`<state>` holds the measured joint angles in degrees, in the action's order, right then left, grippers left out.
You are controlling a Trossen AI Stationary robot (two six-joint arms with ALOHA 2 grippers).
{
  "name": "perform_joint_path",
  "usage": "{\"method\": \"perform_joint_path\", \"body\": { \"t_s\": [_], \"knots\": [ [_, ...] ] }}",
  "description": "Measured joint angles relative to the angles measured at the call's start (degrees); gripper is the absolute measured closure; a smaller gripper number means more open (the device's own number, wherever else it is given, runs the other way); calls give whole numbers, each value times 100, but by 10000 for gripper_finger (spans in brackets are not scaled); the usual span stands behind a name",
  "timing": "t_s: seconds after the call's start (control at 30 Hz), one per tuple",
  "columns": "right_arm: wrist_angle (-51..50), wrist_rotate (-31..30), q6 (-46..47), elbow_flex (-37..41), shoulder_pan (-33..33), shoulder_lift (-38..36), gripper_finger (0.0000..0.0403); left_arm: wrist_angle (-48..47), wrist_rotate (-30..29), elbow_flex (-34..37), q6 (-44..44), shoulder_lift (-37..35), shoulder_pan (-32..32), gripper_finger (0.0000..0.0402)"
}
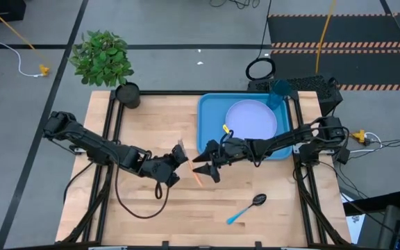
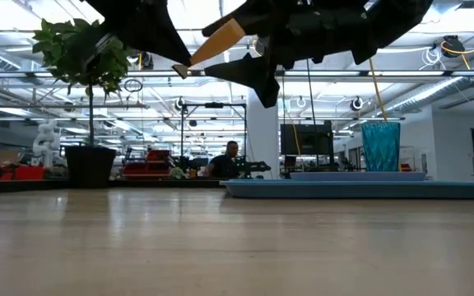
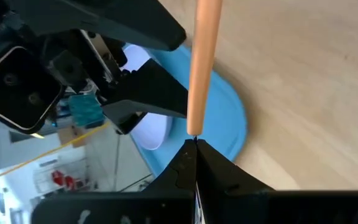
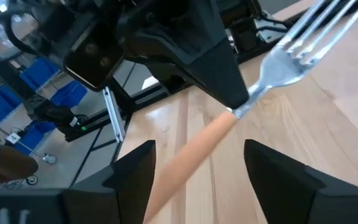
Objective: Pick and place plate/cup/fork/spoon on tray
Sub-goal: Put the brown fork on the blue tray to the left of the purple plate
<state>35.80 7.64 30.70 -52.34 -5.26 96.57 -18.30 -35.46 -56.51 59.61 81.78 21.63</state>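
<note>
The fork [image 4: 297, 43], with silver tines and an orange handle, is lifted high above the table centre [image 1: 197, 178], tilted in the low view [image 2: 220, 37]. My left gripper [image 1: 184, 158] is shut on it. My right gripper [image 4: 199, 152] is open, one finger on each side of the orange handle, just left of the tray [image 1: 210, 118]. The lavender plate [image 1: 251, 118] lies flat in the blue tray. The teal cup [image 1: 280, 94] stands at the tray's far right corner. The blue-handled spoon [image 1: 245, 208] lies on the table near the front. My left gripper pinches the fork between its two fingertips at the neck [image 4: 234, 111], where the orange handle meets the metal. The fingers come from the table's left and lie across the fork. The fork is lifted clear and tilted, its handle [image 3: 201, 62] running away from the fingertips.
A potted green plant [image 1: 103, 59] stands at the table's far left corner. Bare wood lies in front of and to the left of the tray. A cable loops below my left arm [image 1: 134, 205].
</note>
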Motion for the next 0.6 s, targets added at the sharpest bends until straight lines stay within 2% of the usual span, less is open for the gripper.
{"method": "perform_joint_path", "body": {
  "t_s": [0.4,0.5,0.6],
  "knots": [
    [296,2,-35,0,-2,0,170,708,-66,0,918,-2,0,401],
    [320,9,-37,0,-2,0,192,792,-66,-1,1123,-3,0,401],
    [331,13,-50,0,-2,0,231,826,-74,-1,1259,-4,0,401]
  ]
}}
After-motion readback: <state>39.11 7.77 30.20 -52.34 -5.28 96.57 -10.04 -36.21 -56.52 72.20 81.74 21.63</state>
